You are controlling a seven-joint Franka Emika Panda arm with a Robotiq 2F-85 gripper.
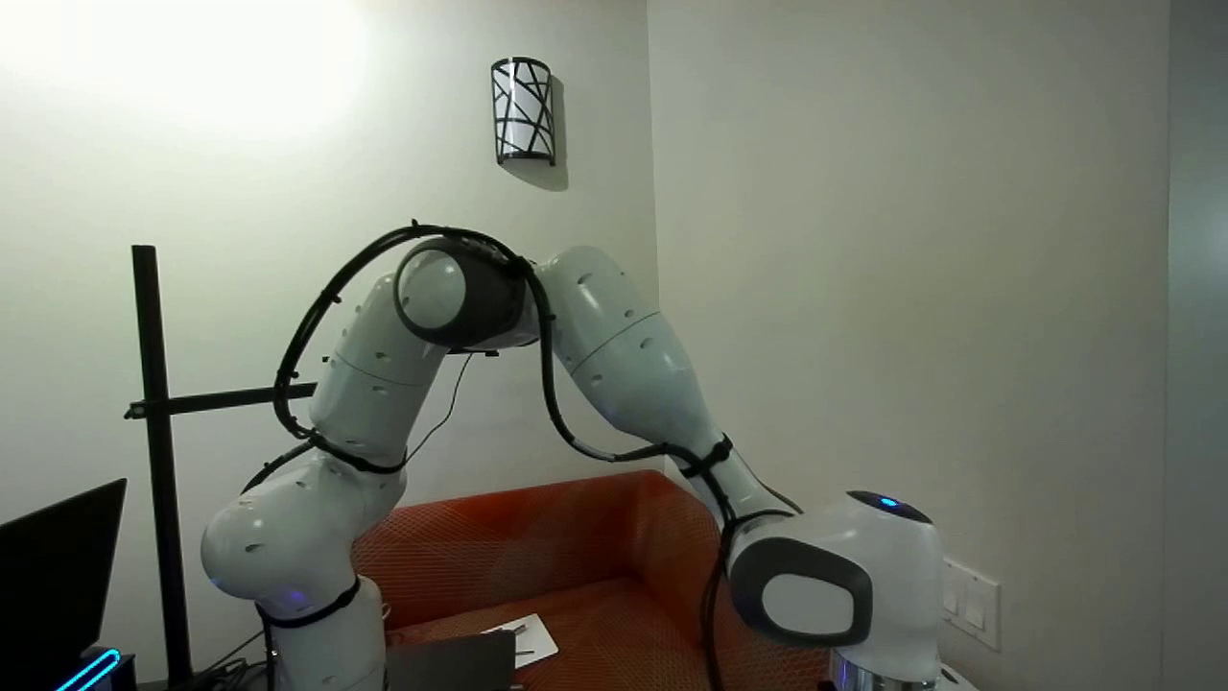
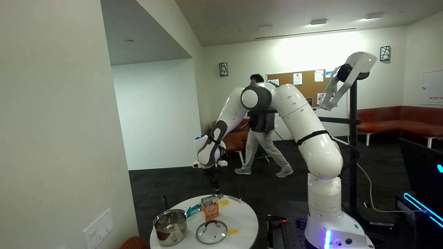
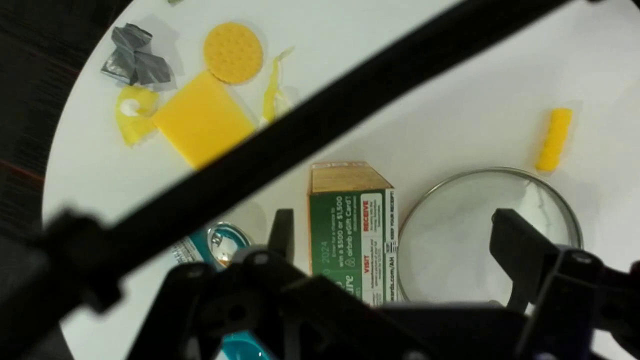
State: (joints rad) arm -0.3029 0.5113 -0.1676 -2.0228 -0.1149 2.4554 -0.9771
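black cable (image 3: pixel 320 120), blurred, slants across the wrist view just beyond the pincer (image 3: pixel 392 232) and hides part of the counter (image 3: pixel 450 120), so a misjudged approach could come from that blocked sight. the pincer points down, fingers spread wide, gripping nothing. seen from the wrist, the box (image 3: pixel 345 240) shows between those fingers; how far below the tips it stands, i cannot tell. one finger (image 3: pixel 283 235) appears over the gap between the box and a blue-green thing (image 3: pixel 227 240); the other overlaps the glass lid (image 3: pixel 445 240). lowering off-centre could set a tip on the box and topple it. spread this wide, the fingers could also strike the lid and shove it against the yellow stick (image 3: pixel 554 140), or knock the blue-green thing into the pot (image 2: pixel 173 237). a sideways sweep could push the foil scrap (image 3: pixel 137 57), across the cable from the pincer, over the counter's edge.
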